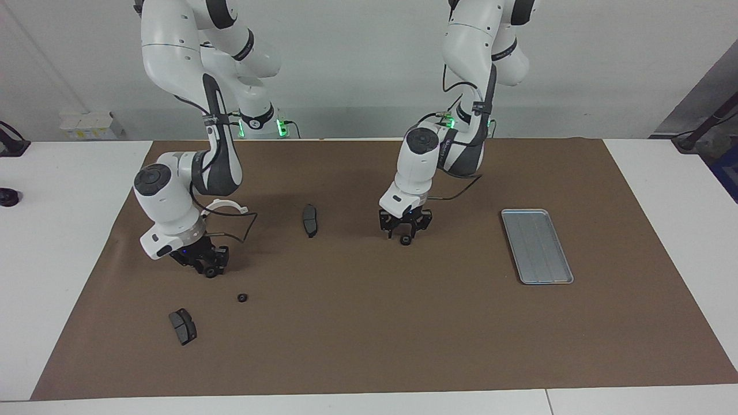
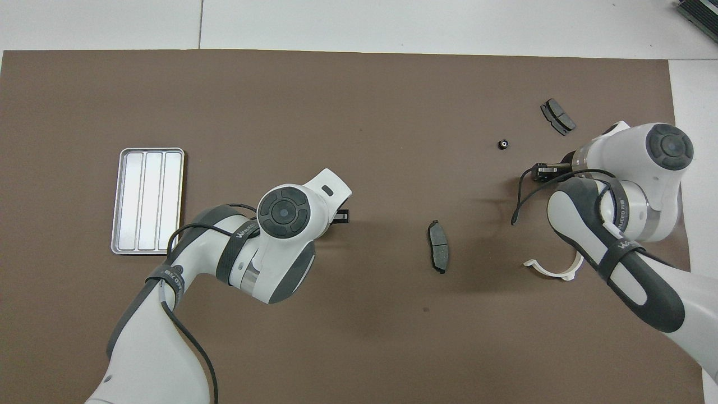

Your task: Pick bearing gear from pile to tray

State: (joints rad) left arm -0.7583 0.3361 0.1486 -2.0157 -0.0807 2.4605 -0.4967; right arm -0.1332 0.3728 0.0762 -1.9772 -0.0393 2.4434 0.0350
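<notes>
brown mat (image 1: 369,323) over a white table, pale wall at the robots' end.

facing view: left gripper (image 1: 405,235) down at the mat near the table's middle, fingertips drawn in around a small black gear (image 1: 406,240). right gripper (image 1: 209,266) low at the right arm's end, fingers closed in on a second gear (image 1: 211,271) that rests on the mat. loose third gear (image 1: 242,297) on the mat close by, farther from the robots. brake pad (image 1: 183,326) farther out again. another brake pad (image 1: 309,220) between the two grippers. white half-ring bracket (image 1: 223,205) by the right arm's wrist. silver ridged tray (image 1: 537,246) toward the left arm's end, well apart from the left gripper, holding nothing.

overhead view: tray (image 2: 148,200) beside the left arm's elbow. left gripper mostly hidden under its wrist. right gripper's fingers (image 2: 543,171) show dark beside its wrist, whether closed cannot be told here. loose gear (image 2: 504,144), outer pad (image 2: 557,116), middle pad (image 2: 438,253), bracket (image 2: 552,271).
</notes>
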